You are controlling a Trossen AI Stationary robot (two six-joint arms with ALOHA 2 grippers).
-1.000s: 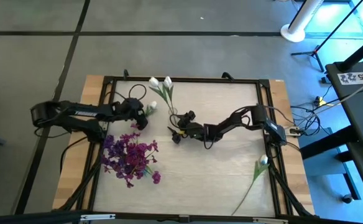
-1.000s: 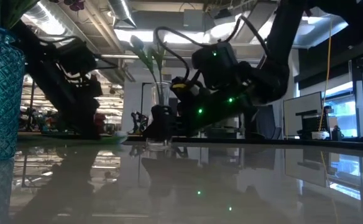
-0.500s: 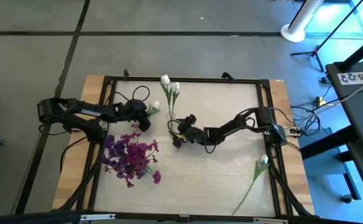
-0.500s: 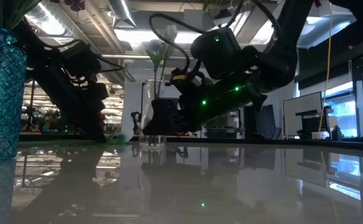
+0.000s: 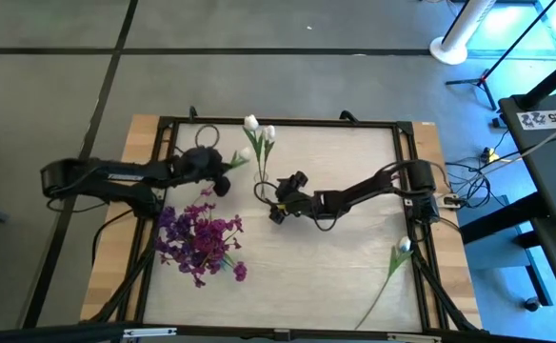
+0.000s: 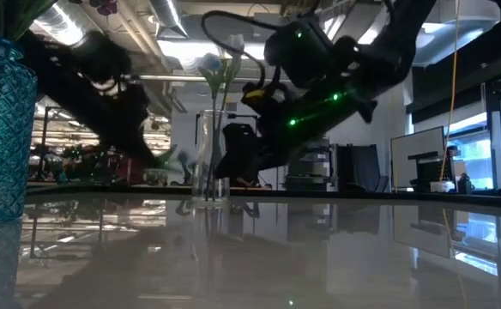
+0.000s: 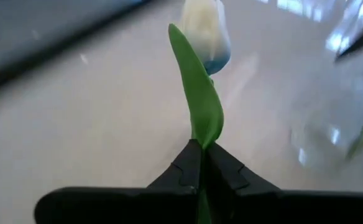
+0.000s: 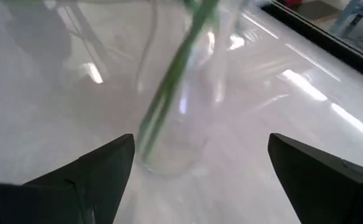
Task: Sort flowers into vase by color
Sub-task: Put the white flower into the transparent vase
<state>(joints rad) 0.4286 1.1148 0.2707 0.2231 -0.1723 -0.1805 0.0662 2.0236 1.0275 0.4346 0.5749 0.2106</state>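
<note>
Step in hand: white-flower sorting.
- Left gripper (image 7: 201,163): fingers pinched tight on white tulip (image 7: 204,28) stem, just left of clear vase (image 5: 263,191).
- Clear vase: holds two white buds.
- Right gripper (image 5: 280,199): spread wide, empty, beside vase.
- Next: lift, carry to vase mouth.

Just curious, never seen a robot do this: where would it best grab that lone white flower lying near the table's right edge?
Probably mid-stem, from above. The lone white flower lies flat, its thin stem running diagonally from the bud toward the front edge, so fingers should straddle the stem crosswise, sparing the bud.
</note>
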